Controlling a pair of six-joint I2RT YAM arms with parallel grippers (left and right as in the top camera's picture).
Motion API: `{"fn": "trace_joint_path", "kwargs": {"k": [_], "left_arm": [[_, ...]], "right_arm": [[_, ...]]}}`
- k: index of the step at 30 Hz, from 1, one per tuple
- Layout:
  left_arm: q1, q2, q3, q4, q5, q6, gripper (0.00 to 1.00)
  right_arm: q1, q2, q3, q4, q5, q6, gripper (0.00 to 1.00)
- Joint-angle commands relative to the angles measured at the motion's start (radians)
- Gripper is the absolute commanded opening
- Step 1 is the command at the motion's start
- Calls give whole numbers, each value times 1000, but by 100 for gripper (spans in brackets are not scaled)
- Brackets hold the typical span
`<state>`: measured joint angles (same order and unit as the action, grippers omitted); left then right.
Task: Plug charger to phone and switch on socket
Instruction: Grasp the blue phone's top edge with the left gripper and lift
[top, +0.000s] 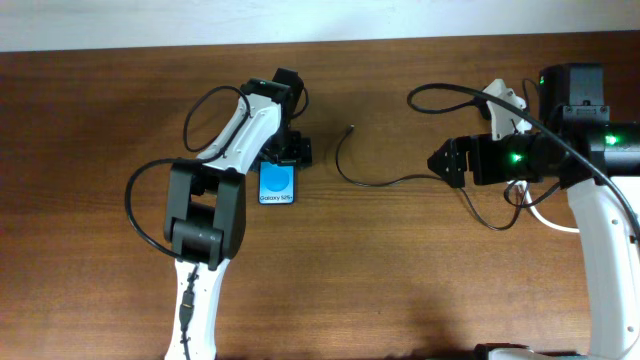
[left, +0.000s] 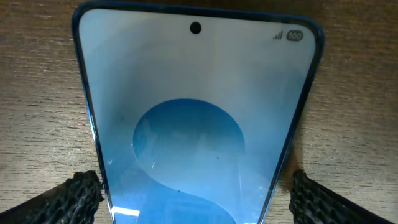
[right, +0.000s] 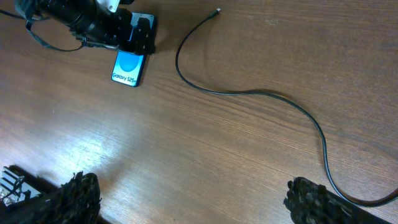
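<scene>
In the overhead view, the phone (top: 278, 187) is seen flat and screen up, left of the table's (top: 400, 290) middle, its far end covered by the left claw (top: 287, 154). The charger (top: 380, 184) is laid loose between the arms, its tip turned toward the far edge and well apart from the phone. The socket (top: 503, 103) is partly hidden by the right arm near the right edge.

In the left wrist view, the phone is straddled by spread fingers (left: 68, 199); a narrow gap is seen on one side, so nothing is gripped.

In the right wrist view, the right claw (right: 193, 196) is held wide apart above bare wood, with the charger just beside one finger.
</scene>
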<state>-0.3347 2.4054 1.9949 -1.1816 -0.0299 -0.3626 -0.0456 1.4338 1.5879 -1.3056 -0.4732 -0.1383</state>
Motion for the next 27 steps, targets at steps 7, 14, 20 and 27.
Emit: {"fn": "trace_joint_path", "kwargs": {"k": [7, 14, 20, 27], "left_arm": [[4, 76, -1, -5, 26, 156, 99], [4, 76, -1, -25, 26, 150, 83], [4, 76, 10, -32, 26, 121, 70], [4, 76, 166, -119, 26, 121, 70]], "right_arm": [[6, 0, 21, 0, -9, -11, 98], [6, 0, 21, 0, -9, -11, 98], [6, 0, 21, 1, -1, -11, 98], [6, 0, 21, 2, -1, -11, 98]]}}
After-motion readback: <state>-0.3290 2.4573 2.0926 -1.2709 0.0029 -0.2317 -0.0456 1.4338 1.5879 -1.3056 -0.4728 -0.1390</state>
